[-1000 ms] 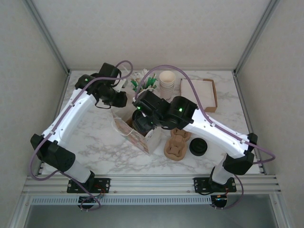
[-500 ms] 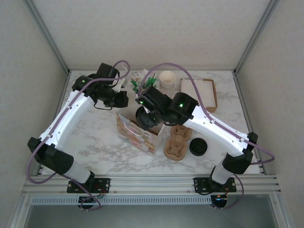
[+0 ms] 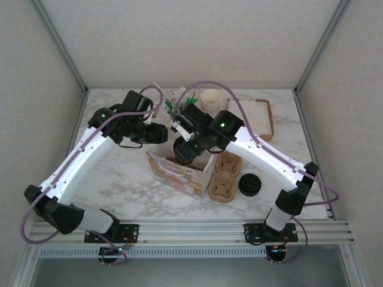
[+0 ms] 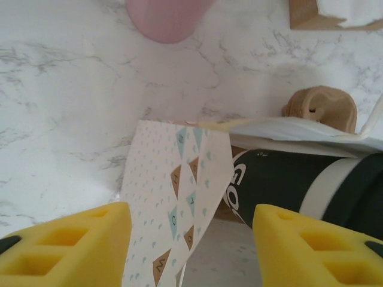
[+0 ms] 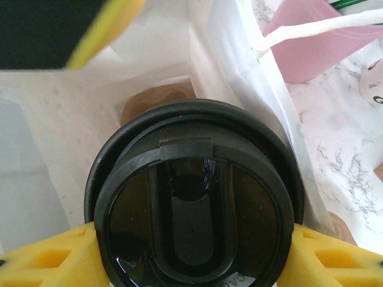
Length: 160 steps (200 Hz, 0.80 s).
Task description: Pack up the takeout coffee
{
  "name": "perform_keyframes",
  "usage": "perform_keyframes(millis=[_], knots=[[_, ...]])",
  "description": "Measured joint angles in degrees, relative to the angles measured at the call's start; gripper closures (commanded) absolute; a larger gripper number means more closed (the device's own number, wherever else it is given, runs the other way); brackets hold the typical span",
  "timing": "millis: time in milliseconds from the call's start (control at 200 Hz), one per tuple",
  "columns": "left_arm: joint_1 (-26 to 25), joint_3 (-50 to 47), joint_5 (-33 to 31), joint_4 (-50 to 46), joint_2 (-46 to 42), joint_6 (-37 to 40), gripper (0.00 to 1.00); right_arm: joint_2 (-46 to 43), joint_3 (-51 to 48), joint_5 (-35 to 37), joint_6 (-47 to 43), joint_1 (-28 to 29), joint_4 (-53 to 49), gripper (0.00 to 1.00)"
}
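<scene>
R jaws grip glossy black-lidded coffee cup (image 5: 191,209); L jaws wide, empty, by paper bag (image 4: 173,197).

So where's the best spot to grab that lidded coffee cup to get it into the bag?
Grip the takeout coffee by its round side just under the black lid, coming from straight above. The gift bag opens upward and is snug, so a top-down hold probably fits best. The right hand holds it that way.

Bright, even light, soft shadows, wrist-view foregrounds out of focus, faint sheen on the black lid (image 5: 191,209)
</scene>
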Motion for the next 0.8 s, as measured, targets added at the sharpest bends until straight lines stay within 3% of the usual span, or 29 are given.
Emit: perform_keyframes(millis=[380,801], knots=[[3.5,-1.8,-7.2,1.2,-8.5,-4.8,0.32,0.5,-0.1,-4.3,-10.4,0.0,2.3,0.41],[9.9,-15.4,-8.7,6.1,-17.5,-12.1,0.40,6.0,0.0,-4.7,-18.3,-0.4,2.7,0.47]])
